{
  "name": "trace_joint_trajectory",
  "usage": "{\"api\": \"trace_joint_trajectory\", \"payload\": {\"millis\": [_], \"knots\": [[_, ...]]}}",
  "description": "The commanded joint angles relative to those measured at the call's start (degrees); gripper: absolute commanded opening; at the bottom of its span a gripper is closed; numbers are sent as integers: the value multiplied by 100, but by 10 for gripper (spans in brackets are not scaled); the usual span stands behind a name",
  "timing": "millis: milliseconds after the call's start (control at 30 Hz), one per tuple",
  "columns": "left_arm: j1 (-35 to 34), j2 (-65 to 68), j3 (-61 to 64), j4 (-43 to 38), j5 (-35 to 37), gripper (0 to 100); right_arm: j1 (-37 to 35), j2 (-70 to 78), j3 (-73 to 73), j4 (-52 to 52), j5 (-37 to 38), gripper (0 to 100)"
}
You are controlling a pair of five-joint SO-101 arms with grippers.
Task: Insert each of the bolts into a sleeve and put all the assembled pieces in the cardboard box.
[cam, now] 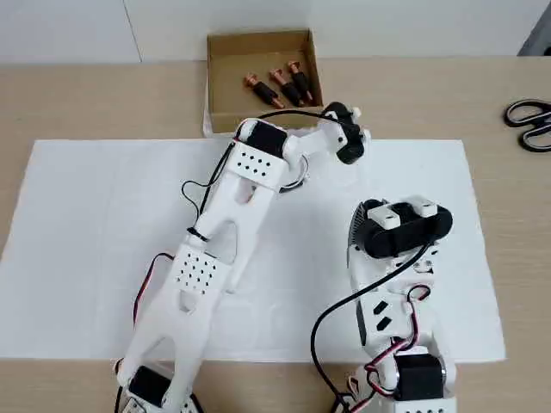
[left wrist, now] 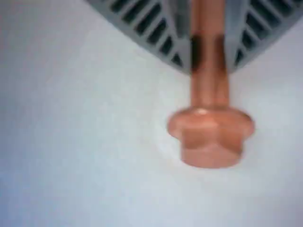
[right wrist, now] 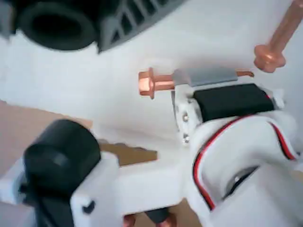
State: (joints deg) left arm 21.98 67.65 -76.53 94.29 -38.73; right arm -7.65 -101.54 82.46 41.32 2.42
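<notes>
My left gripper (left wrist: 208, 54) is shut on the shank of a copper bolt (left wrist: 208, 135), whose flanged head hangs just over the white paper. In the high view this gripper (cam: 348, 141) is at the paper's far edge, just in front of the cardboard box (cam: 219, 77). The right wrist view shows it from the side, with the bolt (right wrist: 154, 83) sticking out of it. My right gripper (right wrist: 94, 28) is shut on a black sleeve (right wrist: 57, 23), with its grey finger (right wrist: 135, 16) beside it. A second bolt (right wrist: 274, 45) lies loose on the paper. Three assembled pieces (cam: 282, 86) lie in the box.
A large white paper sheet (cam: 95, 249) covers the middle of the wooden table. Scissors (cam: 529, 120) lie at the far right edge. The right arm (cam: 400, 232) stands folded over the sheet's right part.
</notes>
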Motion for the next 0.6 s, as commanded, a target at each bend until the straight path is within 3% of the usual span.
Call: {"api": "trace_joint_trajectory", "payload": {"millis": [0, 167, 367, 567], "knots": [[79, -44, -180, -53, 0, 7, 31, -48, -79, -84, 18, 5], [70, -281, -637, 642, 26, 7, 31, -48, -79, -84, 26, 5], [-35, -1257, -620, 615, 818, 6, 4, -48, -79, -127, 44, 5], [-18, -1688, -549, 615, 897, 6, 31, -48, -79, -119, 53, 5]]}}
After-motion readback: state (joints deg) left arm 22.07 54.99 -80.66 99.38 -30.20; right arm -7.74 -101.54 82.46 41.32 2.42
